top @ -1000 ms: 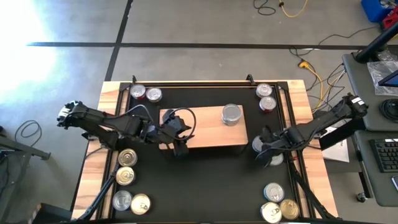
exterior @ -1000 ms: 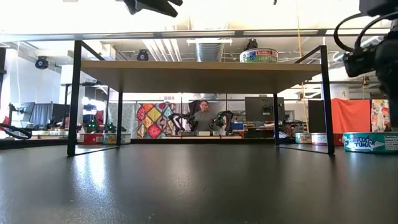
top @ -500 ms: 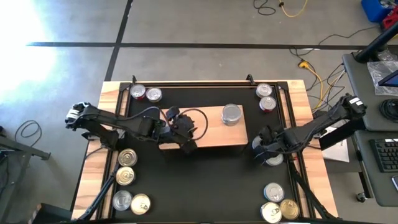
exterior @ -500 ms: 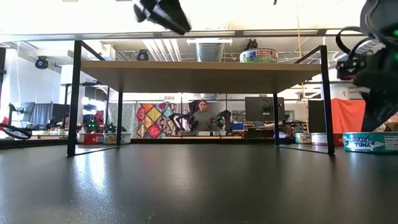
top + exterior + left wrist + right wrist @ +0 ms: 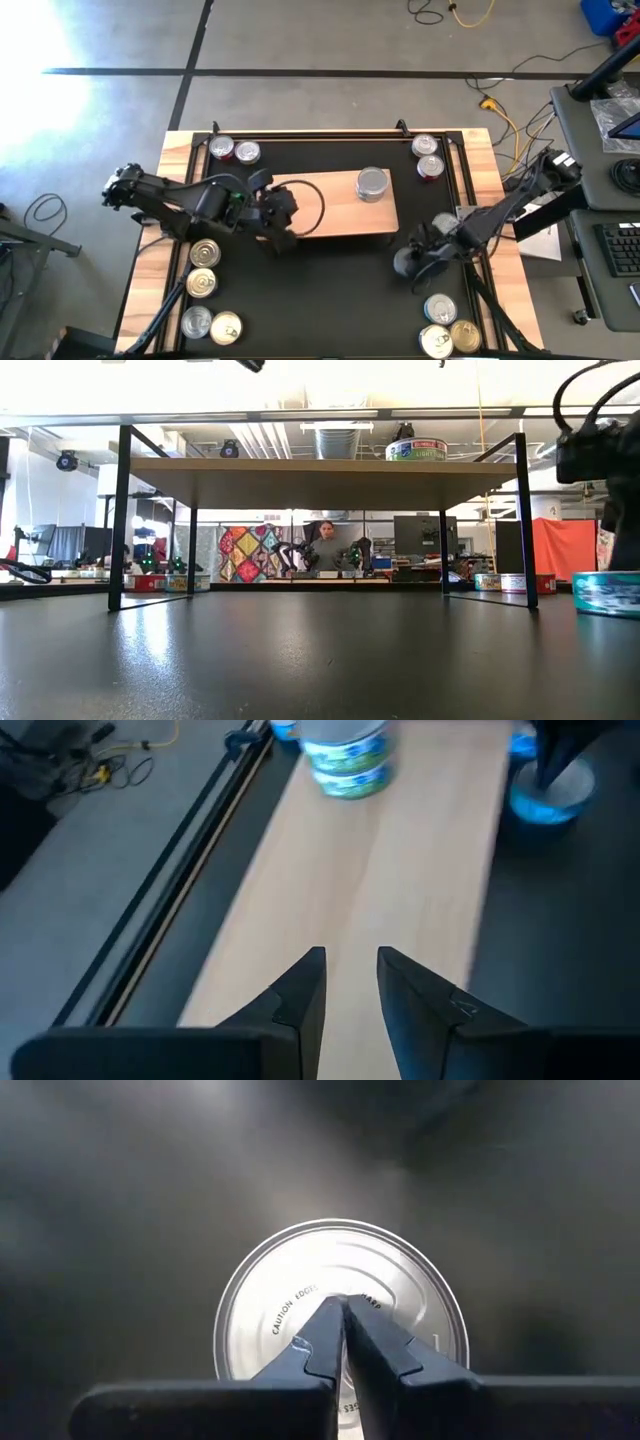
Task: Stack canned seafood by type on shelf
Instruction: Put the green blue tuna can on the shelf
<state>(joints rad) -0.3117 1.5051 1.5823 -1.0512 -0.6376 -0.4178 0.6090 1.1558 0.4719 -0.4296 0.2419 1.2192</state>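
Black matting is carrying the shelf, where one tin stack is standing upright. Right gripper, fingers together, is right over an upright tin beside the shelf. Left gripper is hovering over the shelf, narrowly parted, holding nothing.

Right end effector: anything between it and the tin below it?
Nothing visible. The right end effector, fingers shut together, sits directly over the silver lid of the tin on the black mat, right of the shelf. Whether the tips touch the lid cannot be told.
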